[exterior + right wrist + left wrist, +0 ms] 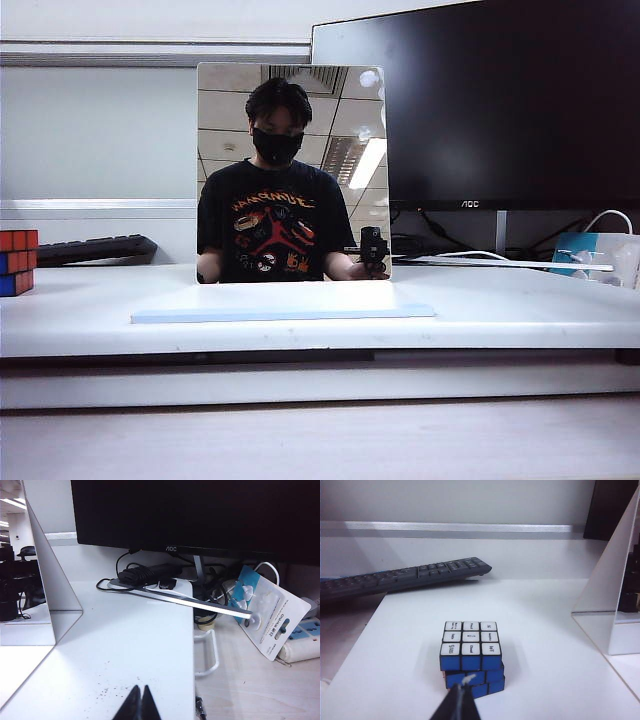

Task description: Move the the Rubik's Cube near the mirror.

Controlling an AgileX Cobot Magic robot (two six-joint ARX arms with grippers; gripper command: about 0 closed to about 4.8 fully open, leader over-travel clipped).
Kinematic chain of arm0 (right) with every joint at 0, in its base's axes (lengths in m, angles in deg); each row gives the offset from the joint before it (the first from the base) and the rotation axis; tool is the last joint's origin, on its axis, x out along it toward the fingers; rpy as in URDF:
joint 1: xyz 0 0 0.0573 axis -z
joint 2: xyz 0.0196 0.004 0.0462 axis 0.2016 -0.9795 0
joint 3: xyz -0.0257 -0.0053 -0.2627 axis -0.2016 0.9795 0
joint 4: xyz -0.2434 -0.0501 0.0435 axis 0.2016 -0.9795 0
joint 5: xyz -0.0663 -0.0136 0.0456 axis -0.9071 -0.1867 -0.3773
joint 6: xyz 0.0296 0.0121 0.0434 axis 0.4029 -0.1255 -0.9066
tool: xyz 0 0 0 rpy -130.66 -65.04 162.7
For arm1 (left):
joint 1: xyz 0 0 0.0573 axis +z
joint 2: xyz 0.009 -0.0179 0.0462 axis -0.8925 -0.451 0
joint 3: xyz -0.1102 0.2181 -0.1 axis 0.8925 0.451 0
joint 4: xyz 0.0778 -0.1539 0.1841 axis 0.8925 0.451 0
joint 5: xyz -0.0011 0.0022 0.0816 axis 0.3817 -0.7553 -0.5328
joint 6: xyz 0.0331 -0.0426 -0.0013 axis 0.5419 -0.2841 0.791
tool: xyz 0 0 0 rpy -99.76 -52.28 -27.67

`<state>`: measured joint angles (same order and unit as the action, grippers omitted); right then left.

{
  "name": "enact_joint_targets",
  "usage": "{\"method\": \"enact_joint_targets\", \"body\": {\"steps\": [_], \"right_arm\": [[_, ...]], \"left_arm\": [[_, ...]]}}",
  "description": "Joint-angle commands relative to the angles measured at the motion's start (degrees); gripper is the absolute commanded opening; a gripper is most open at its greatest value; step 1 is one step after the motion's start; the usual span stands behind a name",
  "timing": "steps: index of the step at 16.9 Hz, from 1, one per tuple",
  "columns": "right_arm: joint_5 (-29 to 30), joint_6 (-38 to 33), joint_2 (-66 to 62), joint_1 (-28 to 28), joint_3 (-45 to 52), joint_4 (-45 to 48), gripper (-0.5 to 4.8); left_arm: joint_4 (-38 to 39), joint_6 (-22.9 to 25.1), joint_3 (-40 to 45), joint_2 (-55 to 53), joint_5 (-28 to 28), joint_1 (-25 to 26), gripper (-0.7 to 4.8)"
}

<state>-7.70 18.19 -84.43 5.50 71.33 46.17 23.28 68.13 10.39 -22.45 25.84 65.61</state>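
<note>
The Rubik's Cube (16, 262) stands at the far left edge of the white table, showing red-orange over blue. In the left wrist view the Rubik's Cube (471, 655) has a white lettered top and a blue front face, its layers slightly twisted. My left gripper (464, 687) is shut and empty, its tips just short of that blue face. The mirror (290, 170) stands upright mid-table on a pale slab, and its edge shows as the mirror (615, 595) and the mirror (50, 580). My right gripper (139, 690) is shut, empty, over bare table beside the mirror. Neither gripper shows in the exterior view.
A black keyboard (95, 248) lies behind the cube. A black AOC monitor (500, 100) stands back right with cables (145, 575) at its foot. A blue-white package (272, 612) and a power strip (305, 640) sit past the table's right edge (194, 645).
</note>
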Motion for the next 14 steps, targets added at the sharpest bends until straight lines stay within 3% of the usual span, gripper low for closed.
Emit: {"method": "enact_joint_targets", "body": {"steps": [1,8,10,12,14], "right_arm": [[-0.1,0.0,0.0,0.0,0.3,0.9,0.0],[0.7,0.0,0.0,-0.1,0.3,1.2,-0.01],[5.8,-0.5,0.0,-0.2,0.3,1.3,-0.01],[16.1,-3.8,0.0,-0.2,0.3,1.4,-0.01],[30.3,-7.8,0.0,-0.2,0.3,1.2,-0.01]], "left_arm": [[-0.4,0.2,-0.1,0.0,0.3,0.1,-0.05],[-0.4,0.2,-0.1,0.0,0.3,0.1,-0.05],[-0.8,-1.2,-0.1,0.0,0.4,0.1,-0.05],[-0.8,-4.5,-0.1,0.0,1.0,0.1,-0.05],[-0.8,-5.6,-0.1,0.0,2.8,0.1,-0.05]]}}
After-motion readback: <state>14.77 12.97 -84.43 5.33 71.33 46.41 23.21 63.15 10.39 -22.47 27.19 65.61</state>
